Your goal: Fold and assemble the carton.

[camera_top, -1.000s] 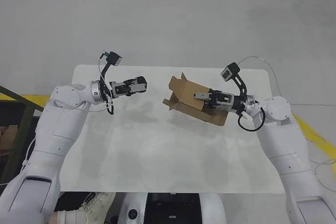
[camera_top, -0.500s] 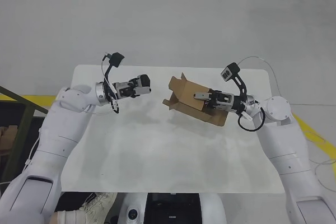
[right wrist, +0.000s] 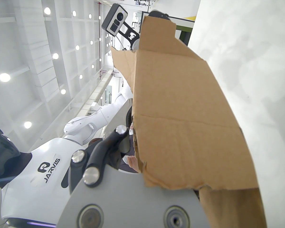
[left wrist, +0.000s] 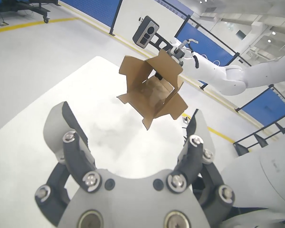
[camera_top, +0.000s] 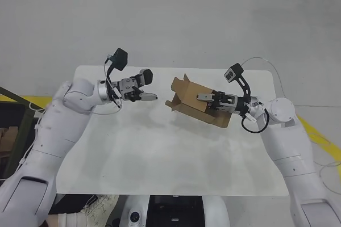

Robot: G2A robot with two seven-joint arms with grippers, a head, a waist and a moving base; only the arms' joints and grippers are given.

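Over the far left part of the table (camera_top: 159, 164) we have the left pincer (left wrist: 130, 117) hanging in the air. Its two fingers are spread wide, hold nothing, and point along the table's far side toward the carton. The carton (camera_top: 196, 102) hangs over the table's far middle, a little to the right, lifted off the surface and tilted. It is opened into a square tube, and its end flaps (left wrist: 178, 106) splay outward on the side that faces the empty pincer. Over the table's far right part the right pincer (camera_top: 203, 97) is closed on one wall of the carton and carries its whole weight. As far as we can see, one finger is inside the tube and one outside.

We judge the step in hand to be the closing of that splayed end. To do it well, we would bring the left pincer in level with the open mouth. We would press each flap close to its crease, not at its tip, so that it bends on the score line and does not buckle. We would take two opposite flaps first, then lay the other pair over them. The right pincer must hold firm against each push, or the tube will swing or lean out of square. The cardboard by that grip has a torn edge (right wrist: 156, 182), so we would push gently and in line with the held wall, not across it.
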